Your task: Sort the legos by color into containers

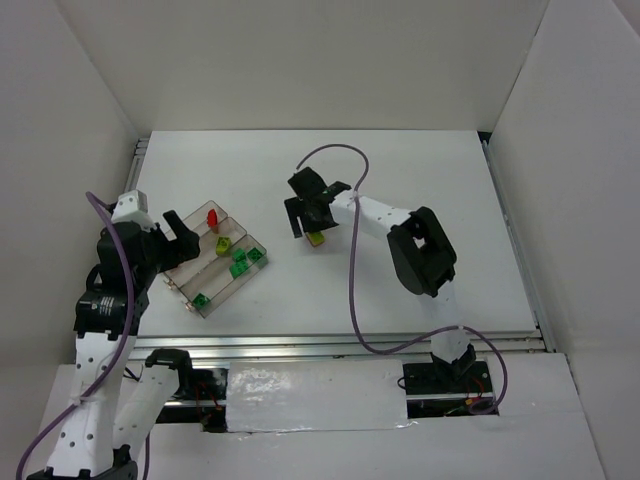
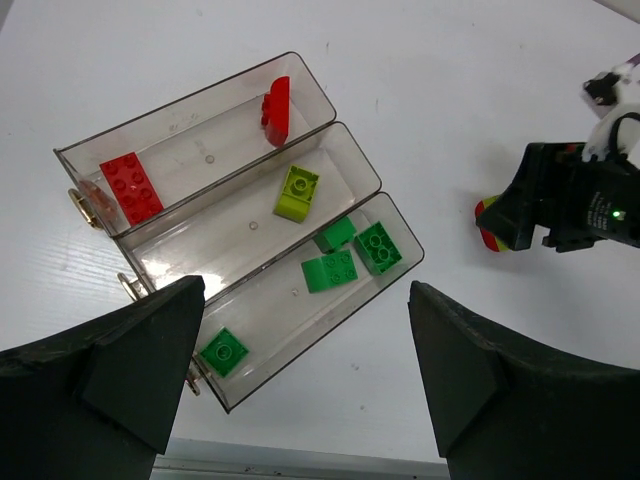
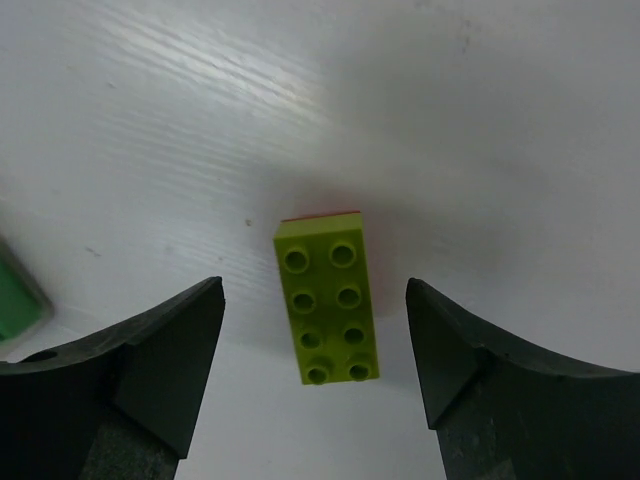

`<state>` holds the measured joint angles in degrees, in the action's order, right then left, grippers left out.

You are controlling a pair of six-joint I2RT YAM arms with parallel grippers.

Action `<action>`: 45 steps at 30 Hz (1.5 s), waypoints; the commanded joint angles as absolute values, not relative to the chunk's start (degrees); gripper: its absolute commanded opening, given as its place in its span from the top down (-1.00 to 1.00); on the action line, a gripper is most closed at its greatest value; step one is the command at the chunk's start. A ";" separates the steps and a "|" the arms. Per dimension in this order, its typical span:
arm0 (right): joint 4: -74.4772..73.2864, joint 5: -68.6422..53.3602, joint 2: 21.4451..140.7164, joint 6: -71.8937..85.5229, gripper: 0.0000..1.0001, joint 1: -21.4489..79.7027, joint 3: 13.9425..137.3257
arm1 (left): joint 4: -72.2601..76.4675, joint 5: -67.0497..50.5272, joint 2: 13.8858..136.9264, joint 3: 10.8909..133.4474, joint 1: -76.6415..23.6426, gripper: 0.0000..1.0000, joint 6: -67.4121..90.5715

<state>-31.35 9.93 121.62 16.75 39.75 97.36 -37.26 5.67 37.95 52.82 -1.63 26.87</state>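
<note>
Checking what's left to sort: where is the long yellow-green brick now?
The yellow-green brick lies studs-up on the table, right of the tray in the top view, between the fingers of the open right gripper, touching neither.

A white tabletop [image 1: 450, 190] is boxed in by plain white walls [image 1: 570, 150] rising from its far, left and right edges. Metal rails [image 1: 300, 345] run along its near edge, and a white panel [image 1: 310, 395] lies just in front of them.
</note>
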 commanded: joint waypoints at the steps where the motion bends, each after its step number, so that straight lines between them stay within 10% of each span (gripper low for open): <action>1: -34.98 8.27 121.90 14.06 -0.58 38.24 98.62 | -34.37 4.13 38.41 52.73 -1.41 -0.91 25.40; 12: -31.47 6.68 120.50 14.59 0.06 38.41 93.34 | -33.75 2.55 39.29 52.65 -1.41 -0.91 25.05; 16: -31.38 5.10 118.49 14.50 0.60 38.32 92.64 | -33.75 2.37 39.38 52.56 -1.41 -0.91 25.14; 17: -30.94 5.01 117.52 14.76 1.00 38.41 92.03 | -33.66 2.02 39.38 52.56 -1.41 -0.91 25.05; 27: 3.99 -42.93 82.90 27.22 1.00 37.00 60.42 | -13.57 -45.01 44.56 49.14 -4.21 -0.91 31.34; 34: 37.06 -53.17 72.17 45.61 1.00 38.06 49.22 | 3.77 -50.10 43.68 48.78 -17.73 -0.96 37.44; 45: 43.24 -54.23 72.68 49.48 1.00 41.84 50.89 | 7.48 -49.05 45.09 48.51 -22.06 -0.73 38.32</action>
